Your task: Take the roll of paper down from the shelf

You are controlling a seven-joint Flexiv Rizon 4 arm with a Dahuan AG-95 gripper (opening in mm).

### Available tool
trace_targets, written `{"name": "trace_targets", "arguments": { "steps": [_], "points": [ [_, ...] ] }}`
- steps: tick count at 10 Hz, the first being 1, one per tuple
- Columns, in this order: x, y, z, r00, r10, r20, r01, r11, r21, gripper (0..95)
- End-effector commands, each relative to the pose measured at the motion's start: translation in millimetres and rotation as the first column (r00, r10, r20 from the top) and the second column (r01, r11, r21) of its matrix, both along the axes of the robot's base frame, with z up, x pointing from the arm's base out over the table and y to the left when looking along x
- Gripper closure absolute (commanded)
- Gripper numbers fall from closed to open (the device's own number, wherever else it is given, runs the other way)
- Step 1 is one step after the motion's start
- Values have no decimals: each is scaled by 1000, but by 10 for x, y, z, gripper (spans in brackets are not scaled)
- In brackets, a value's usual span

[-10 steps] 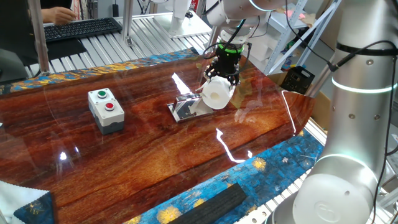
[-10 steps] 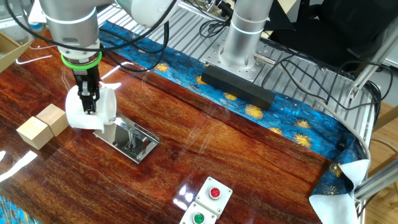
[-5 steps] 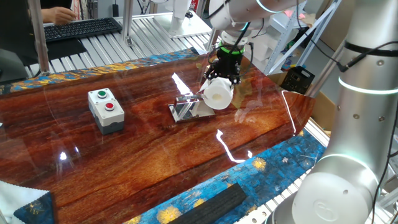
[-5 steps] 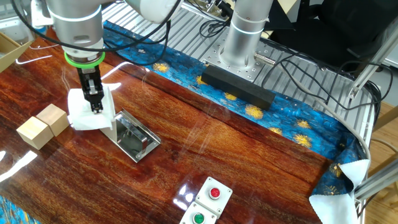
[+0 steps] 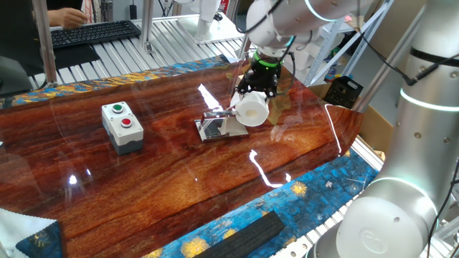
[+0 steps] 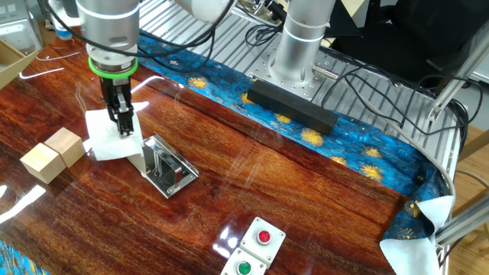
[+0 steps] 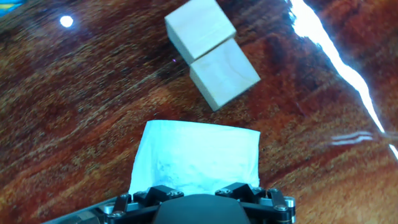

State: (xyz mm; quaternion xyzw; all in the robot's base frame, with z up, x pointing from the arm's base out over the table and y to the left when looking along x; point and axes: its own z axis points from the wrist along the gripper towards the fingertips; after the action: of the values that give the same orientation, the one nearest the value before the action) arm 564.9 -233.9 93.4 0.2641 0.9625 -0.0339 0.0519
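Observation:
The white roll of paper (image 5: 251,110) hangs in my gripper (image 5: 256,92), at the right end of the chrome shelf (image 5: 215,126). In the other fixed view the gripper (image 6: 122,126) comes down from above and is shut on the roll (image 6: 103,137), which sits just left of the shelf (image 6: 166,166). The shelf's plate lies flat on the table there. I cannot tell whether the roll still touches the shelf's bar. In the hand view the roll (image 7: 196,155) fills the space in front of the gripper body, and the fingertips are hidden.
Two tan wooden blocks (image 6: 52,153) lie beyond the roll in the hand view (image 7: 211,50). A grey button box (image 5: 122,126) stands at the table's left. A black bar (image 6: 290,103) and the arm's base (image 6: 299,53) are at the blue-clothed edge.
The gripper has turned a little, with the roll still at the shelf. The shelf has shifted and turned a little, still lying flat.

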Motion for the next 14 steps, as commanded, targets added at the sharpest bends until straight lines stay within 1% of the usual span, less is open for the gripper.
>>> {"name": "trace_targets", "arguments": {
  "steps": [1,2,3,4,5,6,7,8,9,10,11,12,14],
  "points": [
    [20,2,-10,998,61,6,-61,998,3,950],
    [22,3,-10,999,41,8,-41,999,6,950],
    [22,2,-9,999,46,13,-46,999,6,950],
    [29,0,-6,1000,24,16,-24,1000,19,950],
    [41,-3,-1,999,-29,16,28,999,40,950],
    [48,-4,3,990,-140,15,139,989,54,950],
    [48,-4,3,970,-245,8,243,966,89,950],
    [48,-4,3,964,-266,4,264,959,100,950],
    [48,-4,3,957,-291,9,289,953,94,950],
    [48,-4,3,937,-350,2,347,929,130,950],
    [48,-4,3,931,-365,9,362,924,121,950],
    [48,-4,3,929,-369,17,365,924,116,950],
    [48,-4,3,929,-370,16,366,923,120,950]
  ]
}}
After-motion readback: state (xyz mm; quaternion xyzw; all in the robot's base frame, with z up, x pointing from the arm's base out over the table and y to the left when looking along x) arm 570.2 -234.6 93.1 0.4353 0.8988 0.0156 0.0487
